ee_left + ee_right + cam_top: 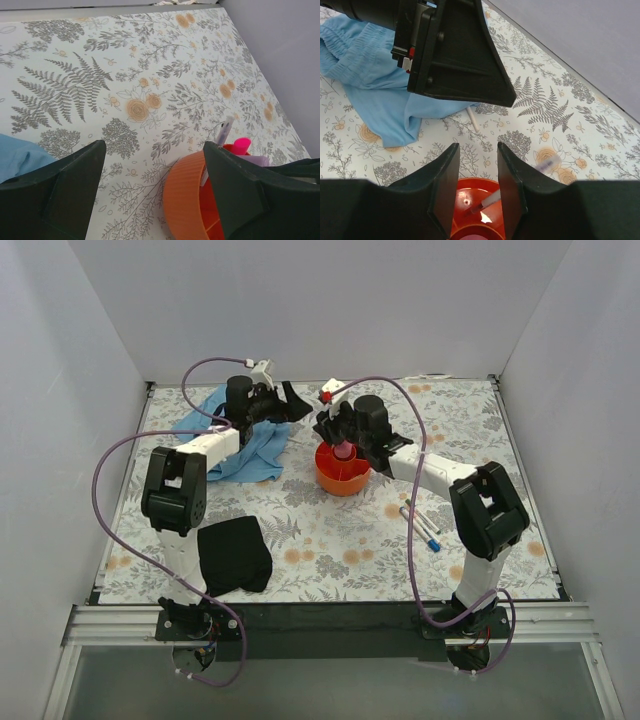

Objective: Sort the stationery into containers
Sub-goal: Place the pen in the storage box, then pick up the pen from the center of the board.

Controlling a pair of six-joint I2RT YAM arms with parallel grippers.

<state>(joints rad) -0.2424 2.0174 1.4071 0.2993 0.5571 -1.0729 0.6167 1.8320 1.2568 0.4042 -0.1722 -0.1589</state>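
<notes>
The round orange bowl [342, 477] stands mid-table. My right gripper [341, 436] hovers right above it, open and empty. In the right wrist view its gripper [477, 150] frames the bowl [470, 192], where a lilac stick stands. My left gripper [283, 400] is open just past the blue cloth's right edge. In the left wrist view that gripper [155, 150] is wide open, with the bowl [187, 200] by its right finger. A pink highlighter [241, 145] and a lilac stick [225, 131] stand in the bowl. Thin white markers [424, 525] lie right of the bowl.
A blue cloth [245, 440] lies at the back left, and a black cloth [233, 553] at the front left. A thin white stick [474, 119] lies on the table by the blue cloth's edge. White walls close in the table on three sides.
</notes>
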